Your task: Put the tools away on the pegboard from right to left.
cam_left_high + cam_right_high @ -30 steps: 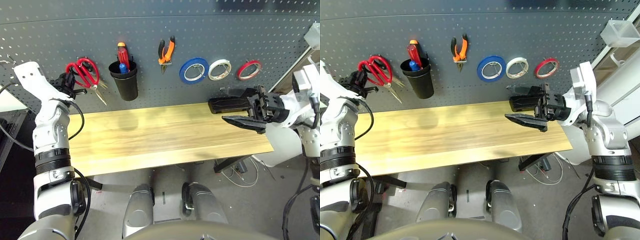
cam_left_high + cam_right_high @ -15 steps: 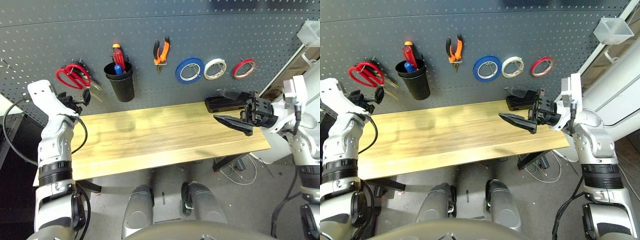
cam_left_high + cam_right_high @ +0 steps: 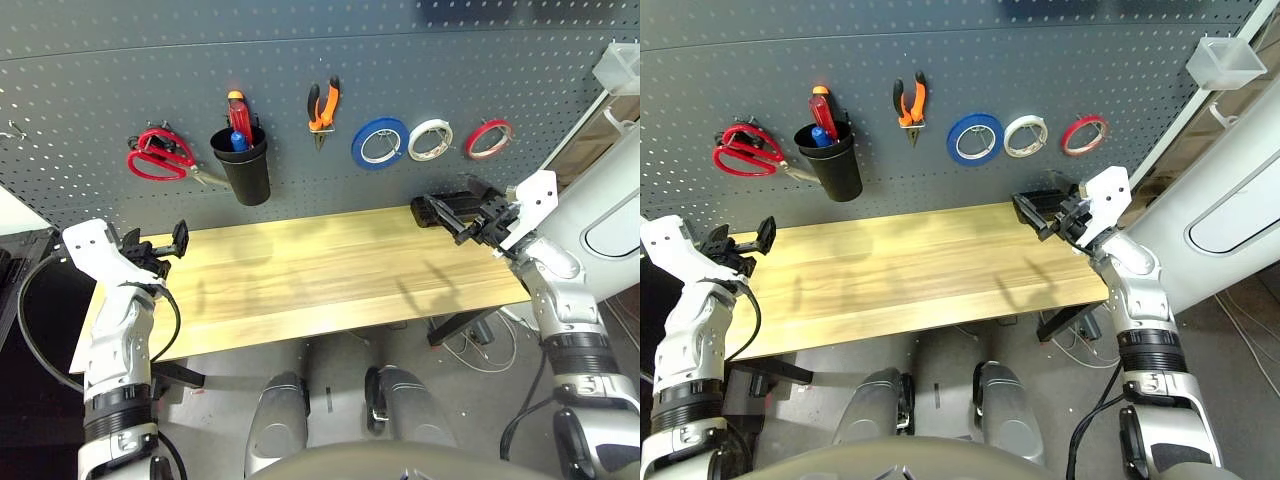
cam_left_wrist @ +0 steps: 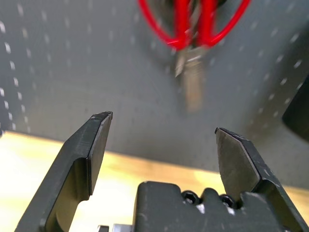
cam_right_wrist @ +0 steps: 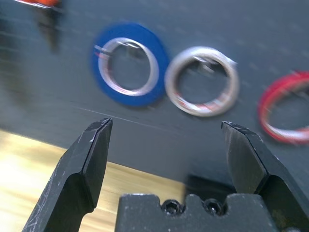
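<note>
Pegboard [image 3: 300,50], a dark grey perforated wall panel behind the wooden table [image 3: 320,280], carries along its lower rows, from its right edge leftward: thin red tape ring [image 3: 490,138], orange-and-black-handled pliers [image 3: 322,107], red-handled slim screwdriver [image 3: 237,113] upright in the black cup [image 3: 245,170], and red-handled scissors [image 3: 160,160]. The left gripper [image 3: 160,247], jaws spread and empty, hangs over the table's left edge. The right gripper [image 3: 455,212], jaws spread and empty, hangs over the table's right rear corner.
</note>
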